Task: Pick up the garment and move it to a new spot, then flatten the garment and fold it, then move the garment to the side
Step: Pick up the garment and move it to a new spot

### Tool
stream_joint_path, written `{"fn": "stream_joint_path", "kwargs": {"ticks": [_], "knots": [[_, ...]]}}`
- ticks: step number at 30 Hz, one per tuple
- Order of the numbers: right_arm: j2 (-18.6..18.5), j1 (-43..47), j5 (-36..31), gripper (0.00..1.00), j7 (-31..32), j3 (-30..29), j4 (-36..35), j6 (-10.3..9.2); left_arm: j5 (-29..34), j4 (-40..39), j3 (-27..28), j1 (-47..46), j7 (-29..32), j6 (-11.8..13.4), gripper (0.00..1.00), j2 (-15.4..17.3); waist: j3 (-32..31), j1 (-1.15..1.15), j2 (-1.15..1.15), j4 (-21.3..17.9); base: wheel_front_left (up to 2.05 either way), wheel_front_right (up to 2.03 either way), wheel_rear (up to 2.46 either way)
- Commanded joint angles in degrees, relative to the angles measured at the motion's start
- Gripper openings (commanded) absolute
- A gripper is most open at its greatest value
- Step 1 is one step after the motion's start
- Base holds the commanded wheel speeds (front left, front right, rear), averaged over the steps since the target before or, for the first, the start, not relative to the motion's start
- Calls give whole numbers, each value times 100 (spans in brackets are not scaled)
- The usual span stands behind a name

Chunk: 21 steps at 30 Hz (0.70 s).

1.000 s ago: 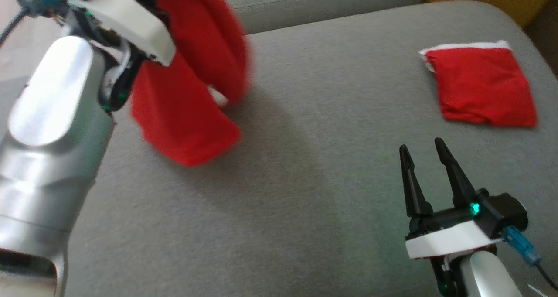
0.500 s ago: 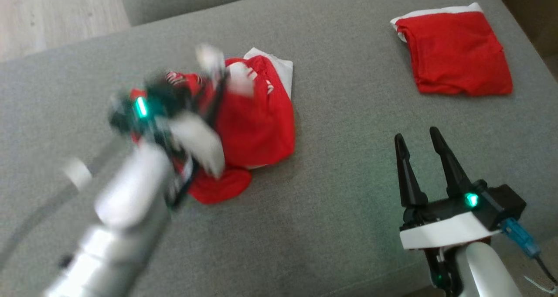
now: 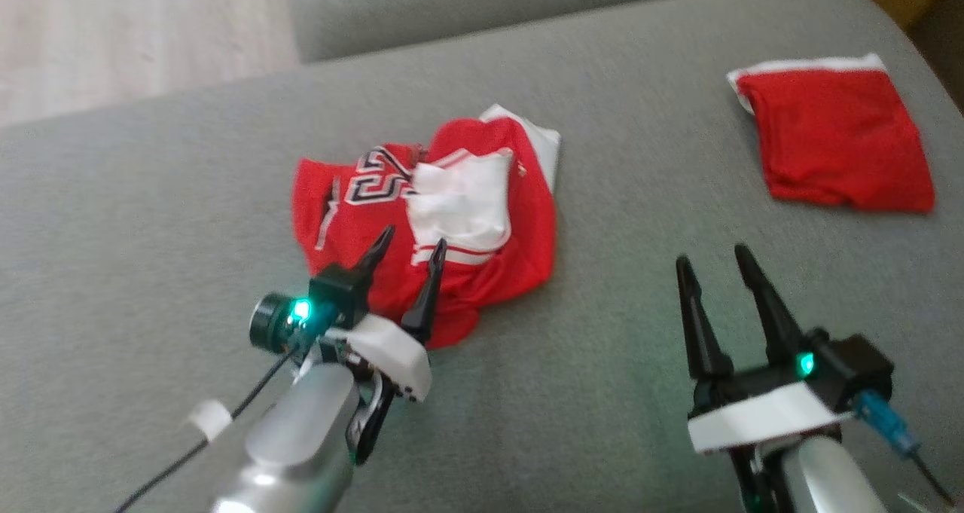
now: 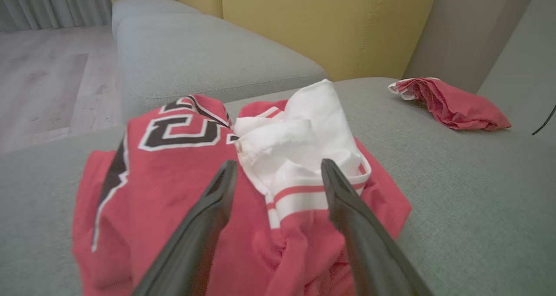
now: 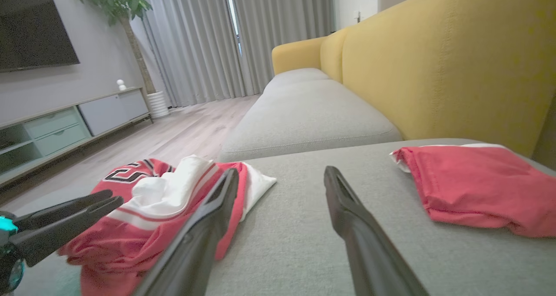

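The garment (image 3: 452, 268), a red jersey with black-and-white numbers and white trim, lies crumpled in a heap in the middle of the grey sofa cushion (image 3: 151, 219). My left gripper (image 3: 413, 238) is open over the heap's near edge, fingers pointing across it. In the left wrist view the garment (image 4: 173, 191) spreads under and beyond the spread fingers of the left gripper (image 4: 279, 163), with no cloth pinched. My right gripper (image 3: 712, 255) stands open over bare cushion to the right of the heap, apart from it. The right wrist view has the garment (image 5: 143, 226) at lower left.
A second red garment (image 3: 836, 140), folded with a white edge, lies at the cushion's far right (image 5: 473, 191). A yellow backrest (image 5: 434, 61) rises behind it. Another grey cushion (image 4: 195, 57) adjoins on the far side, with wooden floor (image 3: 135, 38) beyond.
A second ago the left gripper held the jersey hanging in the air. It has come down, opened and let go, and the jersey now lies heaped on the cushion. The head camera also shifted.
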Motion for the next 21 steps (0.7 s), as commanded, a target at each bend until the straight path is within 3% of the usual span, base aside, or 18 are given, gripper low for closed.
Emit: {"fn": "stream_joint_path", "kwargs": {"ticks": [1,13,21], "knots": [[-4,61,-39,100,-62,129,-94,-5,-67,-166,287,88,-96,80,100,20,-477,0,0,428,0,0,0],[-4,413,64,100,-62,-278,48,-5,341,-2095,1529,1622,-118,723,100,229,-1034,0,0,1340,0,0,0],[-4,708,61,100,-62,-587,45,-5,888,-3349,2326,3049,-119,816,100,271,-1204,0,0,1650,0,0,0]]}}
